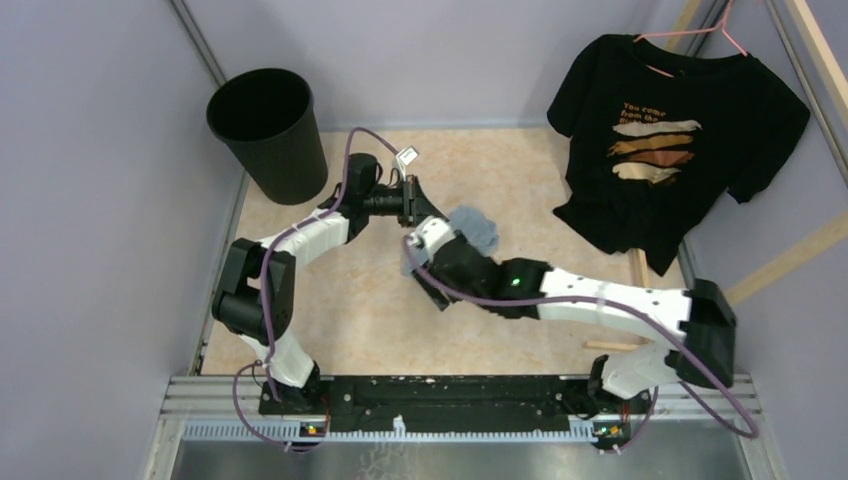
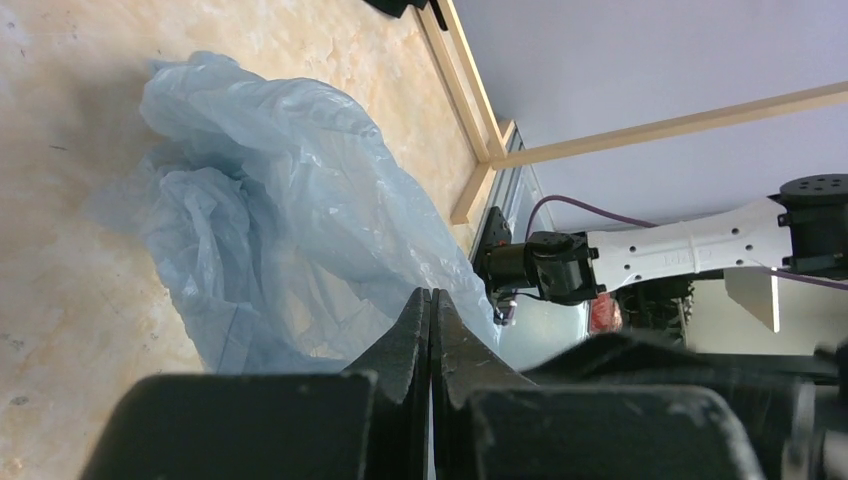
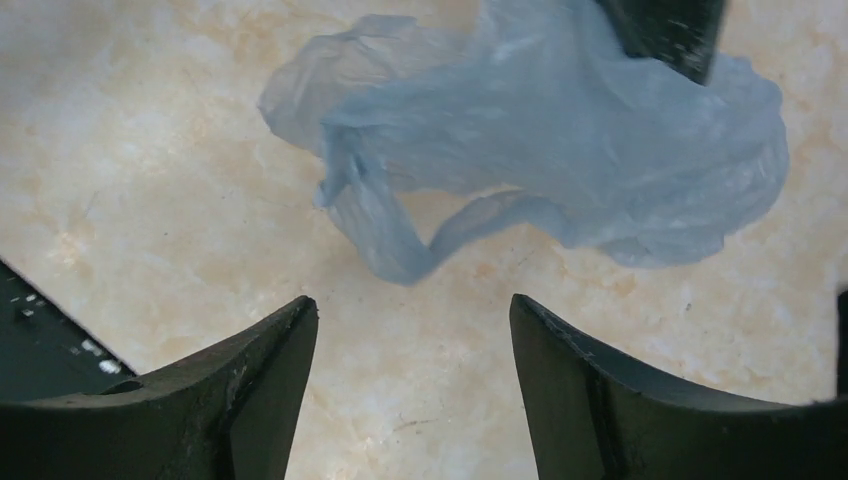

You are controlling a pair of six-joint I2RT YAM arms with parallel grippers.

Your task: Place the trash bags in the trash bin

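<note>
The light-blue trash bag [image 1: 476, 227] hangs crumpled above the beige floor mid-table, right of the round black trash bin [image 1: 268, 130] at the back left. My left gripper [image 1: 425, 207] reaches right from beside the bin. In the left wrist view it [image 2: 431, 293] is shut, its tips at the edge of the bag [image 2: 270, 190], apparently pinching thin plastic. My right gripper [image 1: 425, 270] is just in front of the bag. In the right wrist view it [image 3: 413, 300] is open and empty above bare floor, with the bag [image 3: 560, 150] and its handle loop ahead.
A black printed T-shirt [image 1: 670, 140] hangs on a pink hanger at the back right. Wooden frame bars [image 2: 470, 100] run along the right side. Grey walls close in the table. The right arm [image 2: 690, 245] shows in the left wrist view.
</note>
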